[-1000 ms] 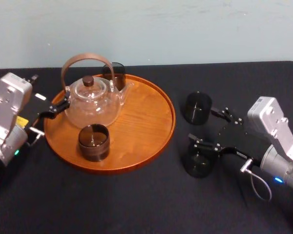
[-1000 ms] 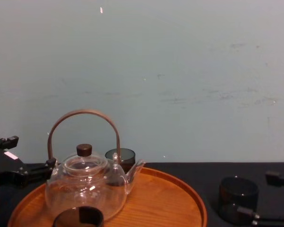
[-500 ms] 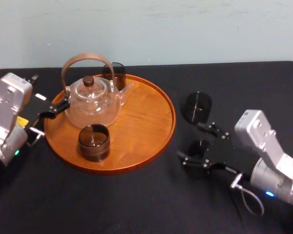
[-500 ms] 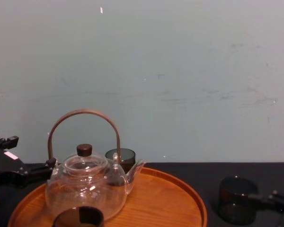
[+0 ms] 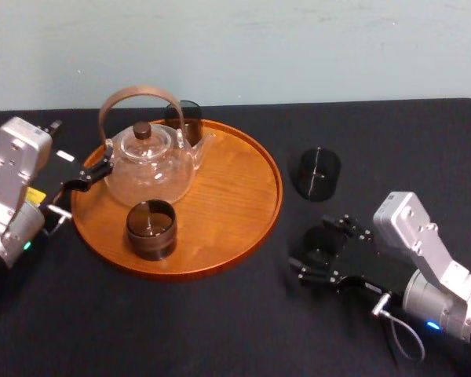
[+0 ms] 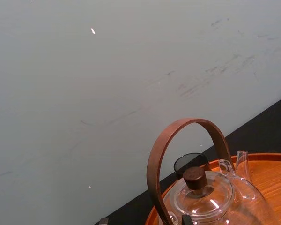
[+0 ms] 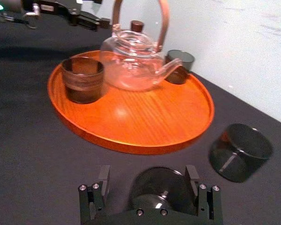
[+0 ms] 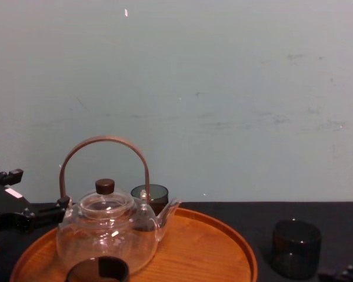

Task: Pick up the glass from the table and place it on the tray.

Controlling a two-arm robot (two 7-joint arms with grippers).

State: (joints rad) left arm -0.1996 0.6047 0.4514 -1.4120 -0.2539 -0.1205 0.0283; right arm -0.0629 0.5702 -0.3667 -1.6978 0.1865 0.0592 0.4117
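Two dark glasses stand on the black table [image 5: 243, 322] to the right of the round wooden tray [image 5: 228, 196]. My right gripper [image 5: 323, 250] is down at the nearer glass [image 5: 320, 239] and is open. In the right wrist view that glass [image 7: 159, 190] sits between the fingers [image 7: 103, 180], with a small gap on one side. The farther glass [image 5: 318, 173] stands free behind it, also seen from the chest [image 8: 296, 247]. My left gripper [image 5: 82, 153] hangs open at the tray's left rim.
On the tray stand a clear glass teapot [image 5: 149, 161] with a brown hoop handle, a dark glass [image 5: 151, 228] at the front and another [image 5: 184, 118] behind the teapot. The tray's right half [image 7: 145, 112] is bare wood. A pale wall lies beyond the table.
My right gripper has come back toward me and lower, from above and beside the nearer glass to straddling it. The left arm, tray and other glasses have not moved.
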